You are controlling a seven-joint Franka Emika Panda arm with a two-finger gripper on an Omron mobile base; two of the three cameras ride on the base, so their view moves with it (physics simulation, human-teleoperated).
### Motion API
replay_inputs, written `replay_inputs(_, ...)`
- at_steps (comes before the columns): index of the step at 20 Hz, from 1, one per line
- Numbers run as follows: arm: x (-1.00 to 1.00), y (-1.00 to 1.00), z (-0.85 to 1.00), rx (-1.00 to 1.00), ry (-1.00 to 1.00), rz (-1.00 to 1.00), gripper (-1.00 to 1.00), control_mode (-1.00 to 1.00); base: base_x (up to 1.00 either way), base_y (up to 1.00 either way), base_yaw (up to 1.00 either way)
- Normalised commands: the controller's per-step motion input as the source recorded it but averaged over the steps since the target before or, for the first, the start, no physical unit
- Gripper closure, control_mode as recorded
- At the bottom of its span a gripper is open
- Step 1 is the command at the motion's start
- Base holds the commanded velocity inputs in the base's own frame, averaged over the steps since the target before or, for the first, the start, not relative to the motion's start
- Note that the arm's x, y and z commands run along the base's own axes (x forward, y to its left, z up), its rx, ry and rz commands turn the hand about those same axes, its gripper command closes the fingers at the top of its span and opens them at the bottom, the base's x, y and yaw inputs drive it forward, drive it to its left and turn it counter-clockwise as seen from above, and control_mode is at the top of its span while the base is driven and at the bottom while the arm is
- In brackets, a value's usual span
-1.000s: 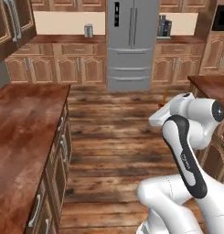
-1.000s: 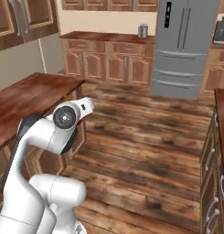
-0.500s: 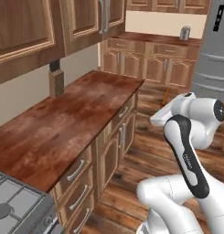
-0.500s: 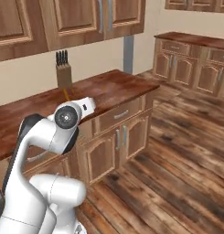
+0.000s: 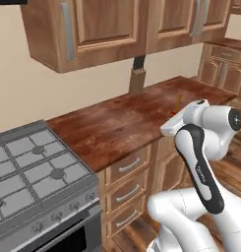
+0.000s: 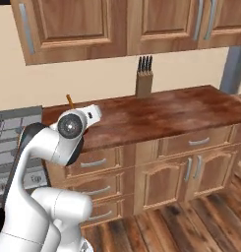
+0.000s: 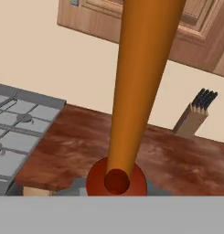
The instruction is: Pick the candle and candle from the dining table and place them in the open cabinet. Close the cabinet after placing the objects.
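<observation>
One candle, the orange taper on its dark red holder, rides clamped in the closed gripper | place: in front of the wood counter, between stove and knife block | progress: judged partway, taper carried, nothing stowed | ahead: wall cabinets over the counter have doors shut

kitchen — gas stove | wood wall cabinets | counter with drawers — knife block
</observation>
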Motion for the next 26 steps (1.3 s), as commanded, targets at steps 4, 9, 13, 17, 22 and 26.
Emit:
replay_inputs(4,0.00,0.00,0.00,0.00,0.00,0.00,1.00,1.00,0.00,0.54,0.64)
replay_inputs(9,0.00,0.00,0.00,0.00,0.00,0.00,1.00,1.00,0.00,0.62,0.61)
replay_inputs(13,0.00,0.00,0.00,0.00,0.00,0.00,1.00,1.00,0.00,0.66,0.58)
replay_inputs(17,0.00,0.00,0.00,0.00,0.00,0.00,1.00,1.00,0.00,0.68,0.56)
replay_inputs(22,0.00,0.00,0.00,0.00,0.00,0.00,1.00,1.00,0.10,0.61,0.54)
replay_inputs(26,0.00,0.00,0.00,0.00,0.00,0.00,1.00,1.00,0.15,0.59,0.52)
